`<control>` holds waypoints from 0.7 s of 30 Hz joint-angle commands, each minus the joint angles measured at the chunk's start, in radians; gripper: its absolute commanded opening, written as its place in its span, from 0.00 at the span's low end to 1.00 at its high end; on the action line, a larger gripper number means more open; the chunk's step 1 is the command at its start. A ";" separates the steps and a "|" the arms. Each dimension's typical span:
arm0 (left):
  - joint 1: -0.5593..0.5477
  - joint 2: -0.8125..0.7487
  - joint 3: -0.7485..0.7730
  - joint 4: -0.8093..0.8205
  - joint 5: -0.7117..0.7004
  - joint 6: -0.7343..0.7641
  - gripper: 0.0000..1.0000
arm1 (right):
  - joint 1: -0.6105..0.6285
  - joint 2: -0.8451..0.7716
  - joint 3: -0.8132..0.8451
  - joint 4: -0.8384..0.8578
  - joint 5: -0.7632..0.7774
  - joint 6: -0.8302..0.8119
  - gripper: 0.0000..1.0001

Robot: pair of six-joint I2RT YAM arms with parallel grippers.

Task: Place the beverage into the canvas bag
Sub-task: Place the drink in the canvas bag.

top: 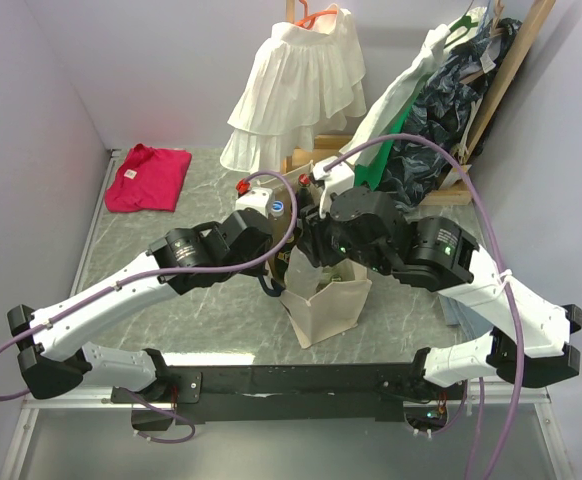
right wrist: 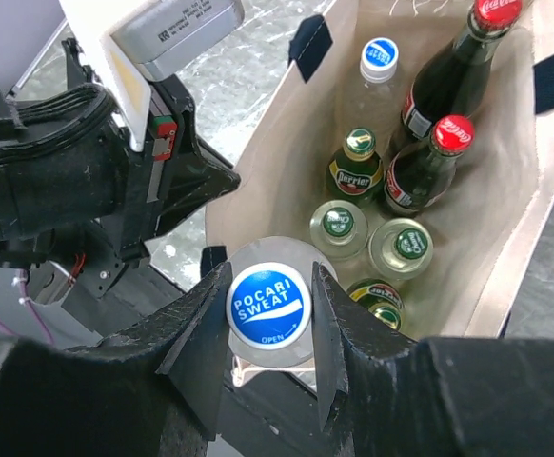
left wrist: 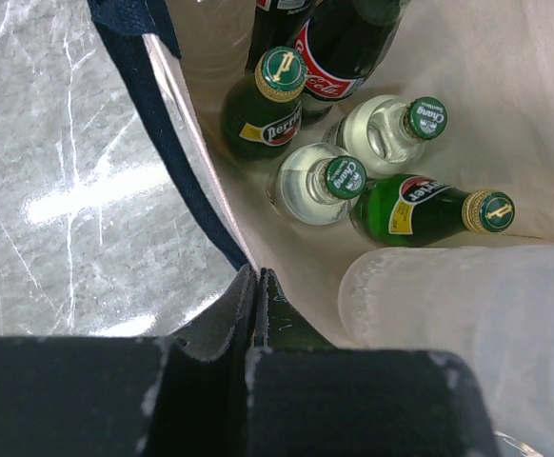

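Your left gripper (left wrist: 255, 290) is clenched on the rim of the tall cream canvas bag with navy straps (right wrist: 510, 228). Your right gripper (right wrist: 267, 286) grasps the translucent blue-capped Pocari Sweat bottle (right wrist: 268, 307), which sits in the bag's mouth above the glass bottles (right wrist: 358, 171) standing inside.

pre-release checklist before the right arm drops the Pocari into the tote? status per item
1. right gripper grip on Pocari Sweat bottle: ok, a finger on each side at the cap.
2. left gripper on canvas bag: ok, shut on the rim, mouth held open.
3. Bottle inside the bag mouth: ok, the left wrist view shows its body within the walls.
4. Landing spot: cannot tell, the floor under it is hidden.
5. Neighbours: ok, an upright Perrier bottle stands right beside it.
6. Clearance between the wrists: cannot tell, they crowd together over the bag in the top view.
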 commanded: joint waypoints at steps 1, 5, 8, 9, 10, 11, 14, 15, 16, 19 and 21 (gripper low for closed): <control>-0.003 -0.079 0.027 0.123 -0.024 -0.011 0.01 | 0.017 -0.037 0.001 0.174 0.022 0.049 0.00; -0.004 -0.083 0.026 0.125 -0.021 -0.014 0.01 | 0.017 -0.036 -0.037 0.171 0.037 0.058 0.00; -0.004 -0.083 0.027 0.122 -0.023 -0.017 0.01 | 0.017 -0.036 -0.067 0.171 0.048 0.063 0.00; -0.004 -0.085 0.027 0.122 -0.024 -0.018 0.01 | 0.017 -0.033 -0.079 0.171 0.048 0.063 0.00; -0.003 -0.085 0.029 0.122 -0.023 -0.018 0.01 | 0.017 -0.033 -0.087 0.171 0.050 0.068 0.00; -0.004 -0.086 0.029 0.120 -0.024 -0.020 0.01 | 0.017 -0.037 -0.093 0.176 0.054 0.069 0.00; -0.004 -0.086 0.032 0.120 -0.026 -0.023 0.01 | 0.017 -0.044 -0.119 0.183 0.062 0.074 0.00; -0.004 -0.086 0.032 0.120 -0.027 -0.023 0.01 | 0.017 -0.042 -0.129 0.183 0.065 0.075 0.00; -0.003 -0.086 0.033 0.120 -0.027 -0.023 0.01 | 0.017 -0.044 -0.134 0.185 0.065 0.075 0.00; -0.003 -0.083 0.035 0.122 -0.026 -0.026 0.01 | 0.017 -0.053 -0.159 0.199 0.060 0.074 0.00; -0.003 -0.086 0.033 0.123 -0.027 -0.029 0.01 | 0.017 -0.059 -0.175 0.203 0.056 0.077 0.00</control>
